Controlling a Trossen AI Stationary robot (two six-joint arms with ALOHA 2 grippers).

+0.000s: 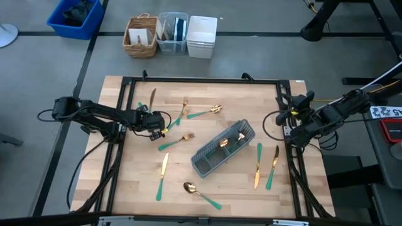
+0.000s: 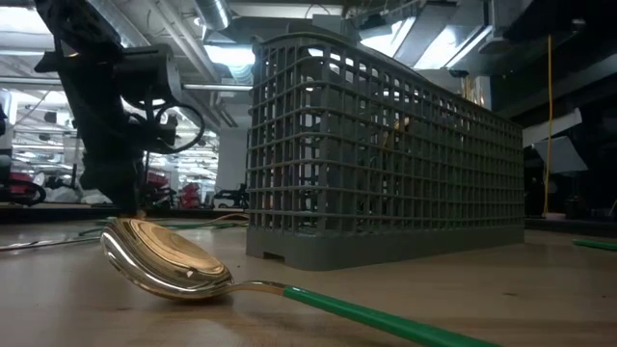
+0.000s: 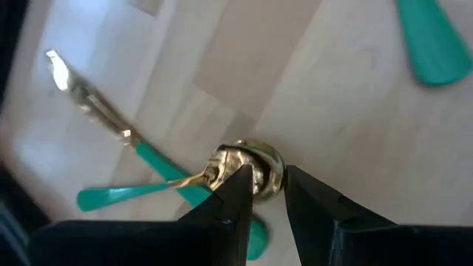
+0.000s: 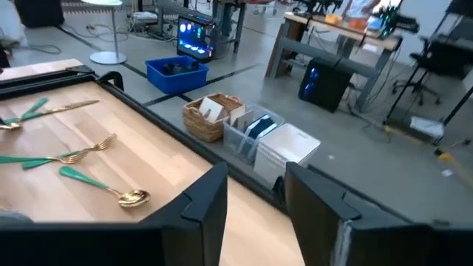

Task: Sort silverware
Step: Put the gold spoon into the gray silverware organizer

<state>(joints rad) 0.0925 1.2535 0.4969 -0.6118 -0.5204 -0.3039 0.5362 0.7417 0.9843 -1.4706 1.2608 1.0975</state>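
Left gripper [image 3: 264, 193] is low over the table's left part, and I see its fingers narrowly apart around the gold head of a spoon [image 3: 255, 166] lying on the wood, not lifted. Further right stands the grey caddy [image 1: 223, 148] with loose silverware around it, and at the far right edge my right gripper [image 4: 255, 193] is moving with fingers apart, holding nothing.

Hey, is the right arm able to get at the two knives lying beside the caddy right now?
Probably yes. The right end effector is moving, part open, at the table's right edge, and the two knives lie on bare wood between it and the caddy, nothing covering them.

Wooden table [image 1: 144, 188]: silverware [image 1: 162, 176], caddy [image 1: 210, 162].
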